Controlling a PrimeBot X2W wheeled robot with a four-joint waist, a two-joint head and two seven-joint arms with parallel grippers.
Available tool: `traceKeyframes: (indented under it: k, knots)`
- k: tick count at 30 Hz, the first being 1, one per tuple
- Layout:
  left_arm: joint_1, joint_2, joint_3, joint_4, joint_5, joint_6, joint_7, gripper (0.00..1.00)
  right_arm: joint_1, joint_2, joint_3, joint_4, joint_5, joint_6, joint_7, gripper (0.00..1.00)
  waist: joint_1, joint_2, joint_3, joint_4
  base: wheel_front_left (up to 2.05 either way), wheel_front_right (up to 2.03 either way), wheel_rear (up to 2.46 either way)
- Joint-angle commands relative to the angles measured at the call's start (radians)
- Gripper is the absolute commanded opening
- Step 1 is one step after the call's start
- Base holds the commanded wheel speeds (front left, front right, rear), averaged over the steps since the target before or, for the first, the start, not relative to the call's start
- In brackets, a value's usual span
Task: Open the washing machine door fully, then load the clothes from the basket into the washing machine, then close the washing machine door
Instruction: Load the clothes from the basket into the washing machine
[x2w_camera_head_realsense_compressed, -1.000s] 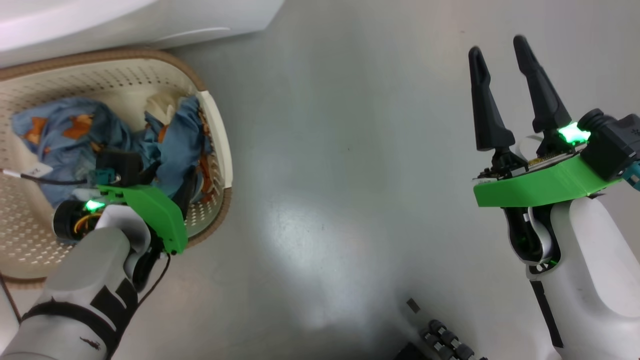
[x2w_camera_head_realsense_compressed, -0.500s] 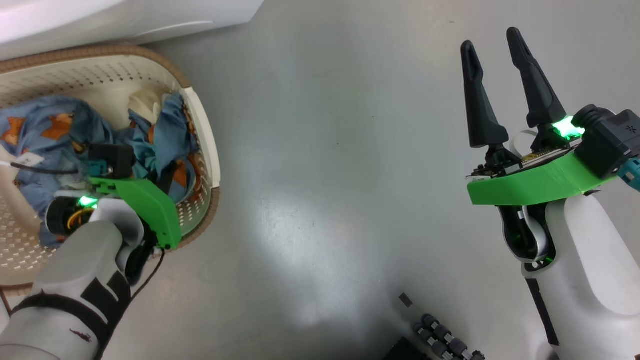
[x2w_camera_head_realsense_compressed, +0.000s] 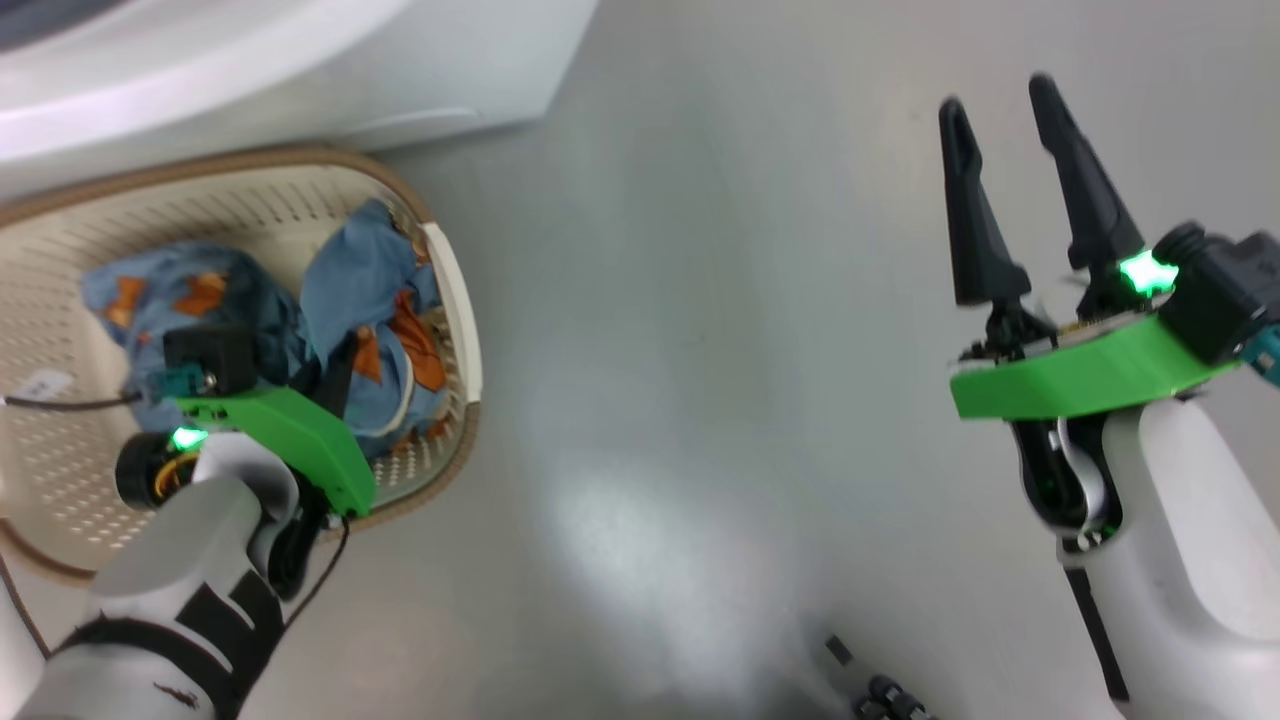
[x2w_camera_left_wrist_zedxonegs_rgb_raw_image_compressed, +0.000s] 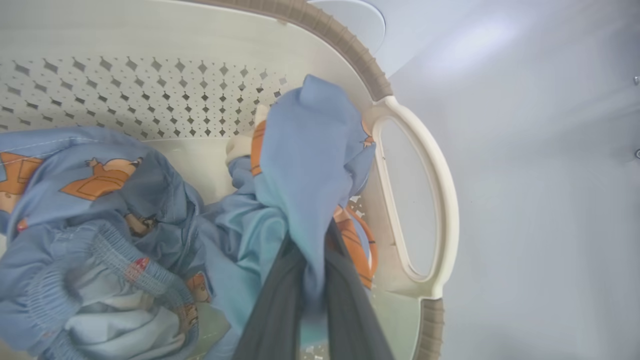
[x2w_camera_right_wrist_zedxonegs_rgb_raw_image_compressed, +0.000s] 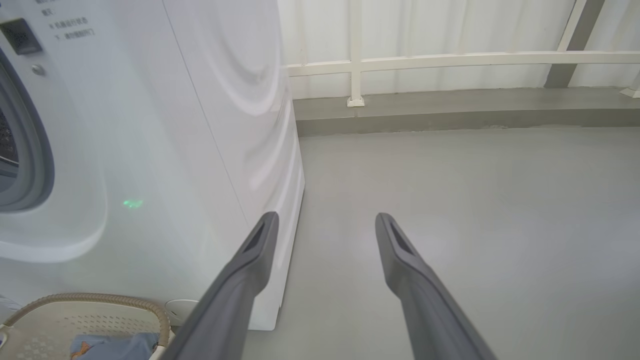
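A: Anything new at the basket?

B: Yes. Clamped tight now with the left end effector, wide apart a second ago. Pinches a fold of the garment beside the handle on the basket's right edge. Stands taller there than before, bunched upward.

A: And the second garment?

B: Lies loose toward the basket's left side, touching the gripped one, clear of the fingers.

A: Meaning for the task?

B: Looks like the first pick secured, with a lift due next. No loading done yet, judging by both garments inside the basket. Worth watching for the second garment dragging along, being in contact.

A: Right end effector?

B: Spread wide, holding nothing, hanging over bare floor, well apart from the basket.

A: Washer ready?

B: Seems so. Grey gasket bare at the left edge of the right wrist view, so probably opened already. Stands just behind the basket.

A: Any writing?

B: Two faint lines of small characters high on the washer front, too small to read. Also a white tag on the left arm's cable, blurred. No brand legible anywhere.
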Motion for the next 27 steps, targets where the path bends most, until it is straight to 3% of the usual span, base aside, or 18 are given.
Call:
traceKeyframes:
  k: [1,6,12,27]
  knots:
    - [0.039,0.011,0.028,-0.009,-0.004,0.001,-0.018,0.00,0.064,-0.013,0.006,-0.009,-0.010,0.004,-0.008,1.00,0.0000,0.0000,-0.074,0.043,0.00,0.00,0.00]
    - [0.075,0.019,0.134,-0.057,0.046,0.001,-0.021,0.00,0.104,-0.029,-0.004,0.008,-0.008,0.004,-0.008,1.00,0.0000,0.0000,-0.153,0.080,0.00,0.00,0.00]
    - [0.178,0.008,0.341,-0.149,0.227,0.001,-0.022,0.00,0.161,-0.055,-0.017,0.026,-0.006,0.004,-0.008,1.00,0.0000,0.0000,-0.254,0.130,0.00,0.00,0.00]
    - [0.434,-0.057,0.707,-0.381,0.570,0.001,-0.022,0.00,0.273,-0.075,-0.028,0.056,0.003,0.004,-0.008,1.00,0.0000,0.0000,-0.453,0.181,0.00,0.00,0.00]
